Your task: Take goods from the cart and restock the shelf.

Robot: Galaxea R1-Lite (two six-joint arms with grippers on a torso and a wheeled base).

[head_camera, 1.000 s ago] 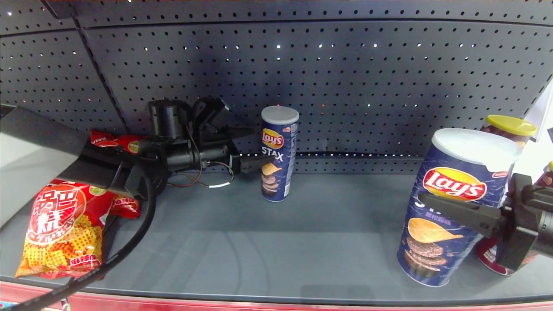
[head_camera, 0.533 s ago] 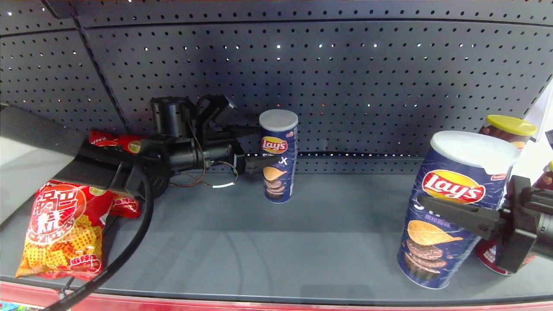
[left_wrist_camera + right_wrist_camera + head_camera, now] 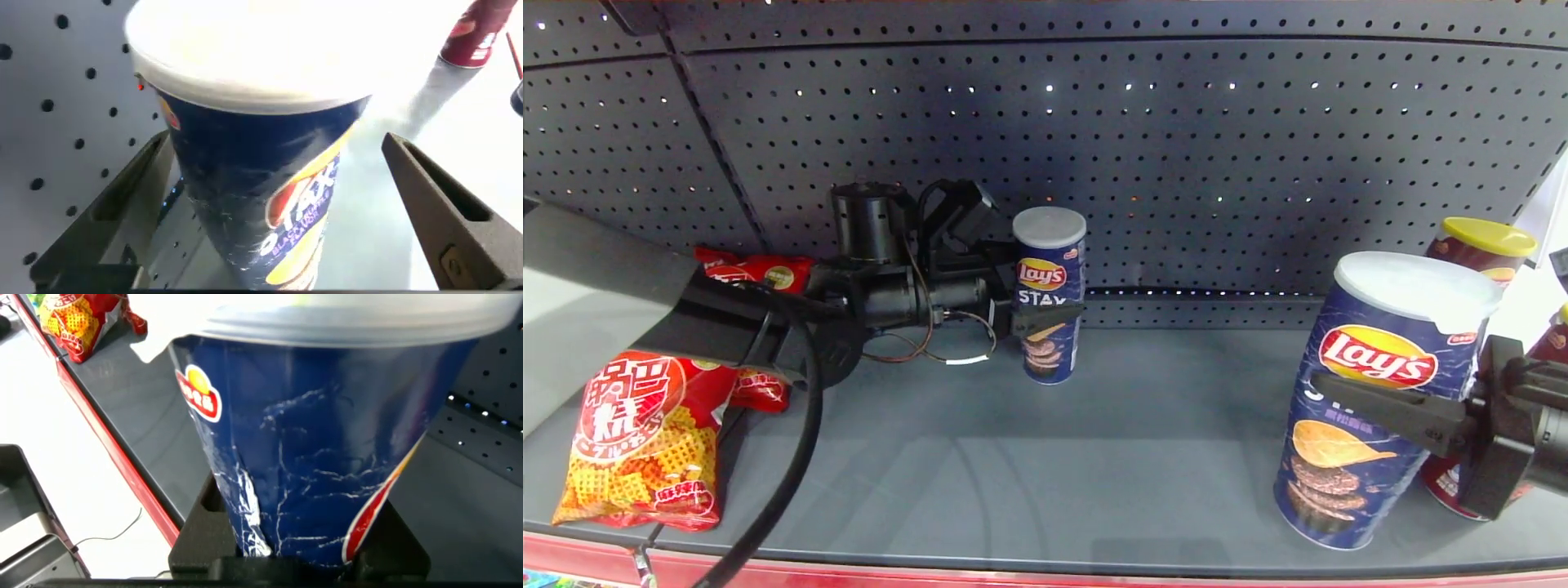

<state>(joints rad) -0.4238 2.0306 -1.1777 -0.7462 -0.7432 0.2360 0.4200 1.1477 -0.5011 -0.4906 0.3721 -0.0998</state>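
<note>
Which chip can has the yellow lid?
The dark red can at the far right of the shelf, half hidden behind the front blue can. That one and the back blue can both have white lids.

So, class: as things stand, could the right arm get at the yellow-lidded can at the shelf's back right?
Probably not: the right gripper is shut on a blue can, so it has no free grip. The yellow-lidded can stands just behind that one.
</note>
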